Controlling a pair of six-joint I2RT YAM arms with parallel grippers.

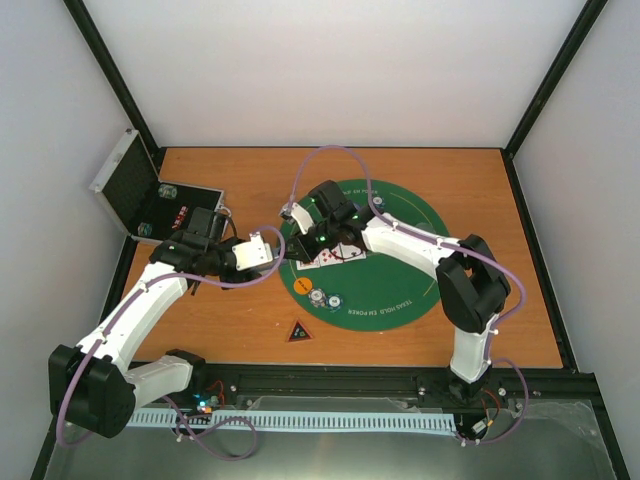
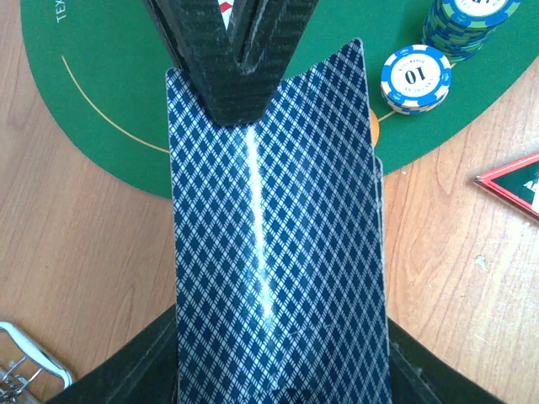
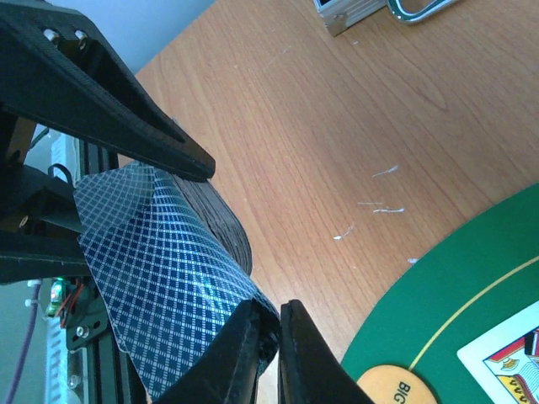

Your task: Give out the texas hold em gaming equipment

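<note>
Pack of playing cards (image 2: 278, 337), blue lattice backs: held in the left jaws, which are closed on its near end, above bare wood just off the left edge of the green mat (image 1: 400, 270). Top card (image 3: 160, 269): bowed upward, its far edge pinched between the right jaws, which are closed on it; its near end lies with the pack in the left jaws. Face-up cards (image 1: 337, 255): flat on the mat, right of both jaws. Blue-and-white chip (image 2: 415, 77) marked 10: on the mat near its near-left edge, just beside a taller chip stack (image 2: 467, 25). Orange disc (image 3: 396, 389): flat on the mat at its left edge, lettered BIG. Red-edged triangle (image 1: 298, 331): on the surface (image 1: 480, 320), just near of the mat, apart from the chips. Silver case (image 1: 130, 185): open at the far-left corner of the surface, with chips inside.
</note>
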